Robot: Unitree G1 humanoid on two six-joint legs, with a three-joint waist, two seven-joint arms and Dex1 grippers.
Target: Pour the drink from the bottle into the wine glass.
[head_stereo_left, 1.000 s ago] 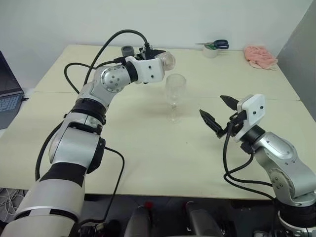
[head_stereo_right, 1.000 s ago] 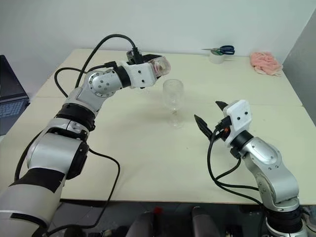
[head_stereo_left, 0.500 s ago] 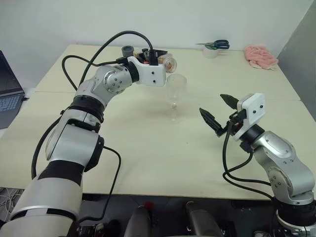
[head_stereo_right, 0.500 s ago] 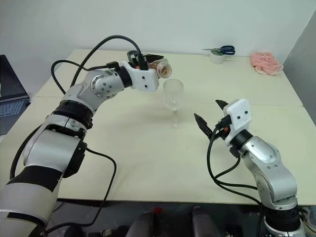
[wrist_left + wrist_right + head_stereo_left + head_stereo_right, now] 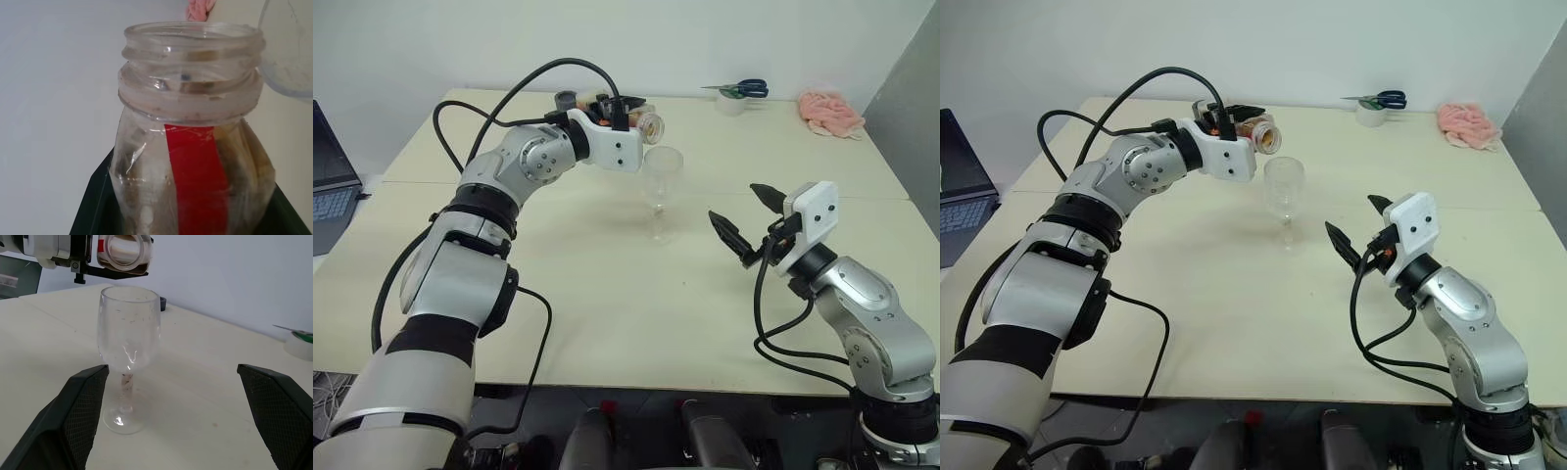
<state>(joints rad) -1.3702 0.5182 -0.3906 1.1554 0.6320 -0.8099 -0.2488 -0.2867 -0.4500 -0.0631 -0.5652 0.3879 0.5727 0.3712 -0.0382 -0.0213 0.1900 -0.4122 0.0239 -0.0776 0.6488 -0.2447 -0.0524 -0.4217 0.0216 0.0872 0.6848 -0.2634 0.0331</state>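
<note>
Pale cream tabletop (image 5: 607,294) fills the scene, set against a plain white wall, with the robot's two arms reaching over it.

Held up above the table is the bottle (image 5: 643,122), tipped onto its side so that its open, capless mouth faces the wine glass (image 5: 661,191) and sits just above and beside the glass's rim. It is a small clear plastic bottle with a threaded neck ring and a red label strip running down its body, seen close in the left wrist view (image 5: 193,147). A little of the amber-brown drink (image 5: 128,252) shows inside, lying along the lower side of the tilted bottle near the mouth. The left gripper (image 5: 622,108) has its black fingers pressed tight on the bottle's body, and it points level across the table.

The wine glass stands upright on the table just below the bottle's mouth. Its bowl is clear and rounded, speckled with fine droplets, on a slim stem and round foot; no pool of liquid is visible in the bowl.

To the right, well apart from the glass, the right gripper (image 5: 744,220) hovers over the table with its two fingers spread wide, holding nothing and pointing toward the glass.

Along the far edge lie blue-handled scissors (image 5: 744,89) on a roll of tape (image 5: 732,102), and a pink cloth (image 5: 828,111) crumpled in the corner.
</note>
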